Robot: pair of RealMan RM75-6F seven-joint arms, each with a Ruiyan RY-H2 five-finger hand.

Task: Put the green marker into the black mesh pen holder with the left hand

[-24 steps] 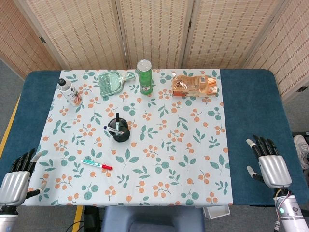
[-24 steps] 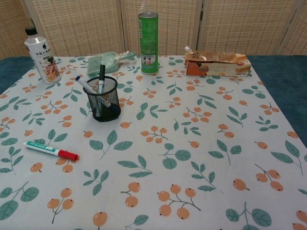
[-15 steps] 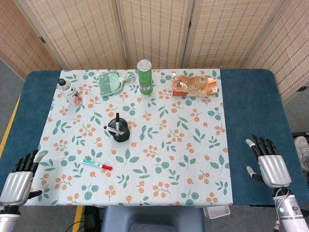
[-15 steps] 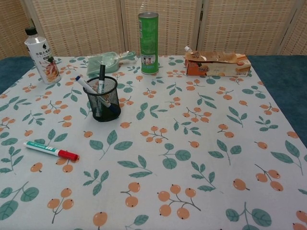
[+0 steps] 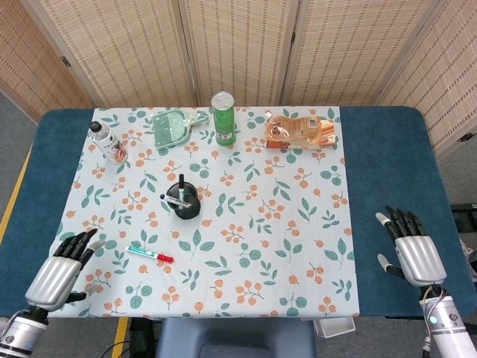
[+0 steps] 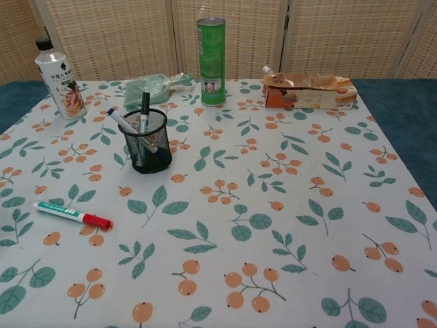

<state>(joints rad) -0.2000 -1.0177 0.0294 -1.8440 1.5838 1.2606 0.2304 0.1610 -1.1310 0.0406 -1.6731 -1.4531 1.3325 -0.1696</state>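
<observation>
Left hand (image 5: 61, 270) has moved in since the earlier frames: it was off the near left corner over the blue table edge, now it sits over the edge of the floral tablecloth (image 5: 246, 246), fingers spread and pointing up-right toward the marker, holding nothing. Right hand (image 5: 412, 250) barely shifted, over the blue table (image 5: 387, 171) at the near right, fingers apart, empty. Neither hand shows in the chest view. Nothing on the cloth has moved.

Green marker (image 5: 150, 253) lies flat on the cloth, near left, red cap end pointing right, well apart from the left hand. Chest view shows it at the left edge (image 6: 72, 214), green-and-white barrel, red cap toward the middle.

Beyond it, black mesh pen holder (image 5: 182, 201) stands upright, already holding a black pen and a blue-capped white pen that lean out of the top; same holder in chest view (image 6: 145, 140). Open cloth lies between marker and holder, nothing in the way.

Far row, left to right: white bottle (image 5: 106, 142) with black cap, upright at the far left; pale green dustpan (image 5: 174, 127) lying flat; tall green canister (image 5: 223, 119) standing upright with a silver lid; orange snack box (image 5: 300, 133) on its side, with a brown, white-capped bottle lying along the top. Behind the table stands a woven folding screen (image 5: 238, 45)
</observation>
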